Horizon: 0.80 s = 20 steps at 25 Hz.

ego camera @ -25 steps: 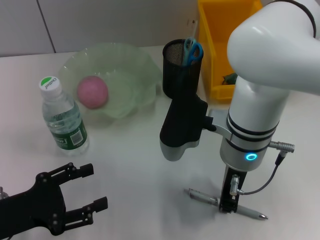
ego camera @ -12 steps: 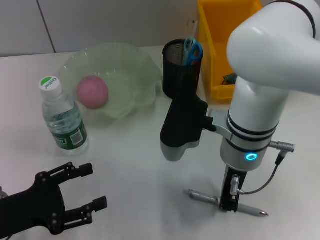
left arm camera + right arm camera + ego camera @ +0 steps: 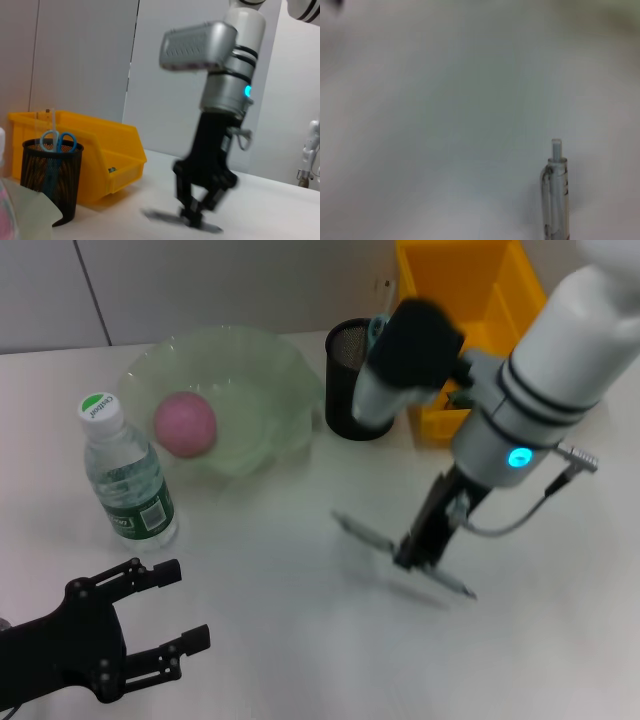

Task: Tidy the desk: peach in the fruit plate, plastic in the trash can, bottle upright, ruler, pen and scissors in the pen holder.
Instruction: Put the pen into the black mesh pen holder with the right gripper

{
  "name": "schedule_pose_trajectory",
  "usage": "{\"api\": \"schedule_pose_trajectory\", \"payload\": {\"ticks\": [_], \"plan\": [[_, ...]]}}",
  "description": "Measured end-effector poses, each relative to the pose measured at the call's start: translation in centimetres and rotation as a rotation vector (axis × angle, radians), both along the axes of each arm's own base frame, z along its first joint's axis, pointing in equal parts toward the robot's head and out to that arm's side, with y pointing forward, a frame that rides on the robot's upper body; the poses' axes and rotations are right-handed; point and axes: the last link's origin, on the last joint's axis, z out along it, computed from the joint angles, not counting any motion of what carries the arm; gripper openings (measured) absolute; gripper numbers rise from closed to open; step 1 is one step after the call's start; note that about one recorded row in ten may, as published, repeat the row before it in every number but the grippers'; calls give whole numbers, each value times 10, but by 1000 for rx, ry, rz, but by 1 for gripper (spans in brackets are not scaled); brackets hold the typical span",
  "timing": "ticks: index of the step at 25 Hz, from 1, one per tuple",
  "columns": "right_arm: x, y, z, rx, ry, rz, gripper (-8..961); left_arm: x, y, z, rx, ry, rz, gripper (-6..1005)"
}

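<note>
head view: a slim silver ballpoint pen point(image 3: 400, 557) is clamped near its middle by the right gripper point(image 3: 415, 552), lifted clear of the white desk point(image 3: 280, 590); a black mesh pen holder point(image 3: 348, 380) with blue-handled scissors point(image 3: 378, 328) is seen beyond, beside a yellow plastic bin point(image 3: 450, 300). a pink peach point(image 3: 185, 424) is lodged in a pale green glass fruit plate point(image 3: 250, 360); a clear water bottle point(image 3: 127, 480) is stood upright. the left gripper point(image 3: 150, 625) is parked low, fingers apart.

left wrist view: the pen is shown level under the gripper.

right wrist view: only the pen's button end is shown.

handling: the pen is best tilted upright over the holder's mouth, clear of the scissors, before release.
</note>
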Motion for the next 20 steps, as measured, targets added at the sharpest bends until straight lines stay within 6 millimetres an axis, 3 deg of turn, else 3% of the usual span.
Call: {"api": "schedule_pose_trajectory", "payload": {"ticks": [9,20], "plan": [[-4,37,41,255,407,93,159,5,3,-4,-3,-2,-17,797],[-5,51,66,498,627,169,173,6,7,-2,7,-8,-18,797]]}}
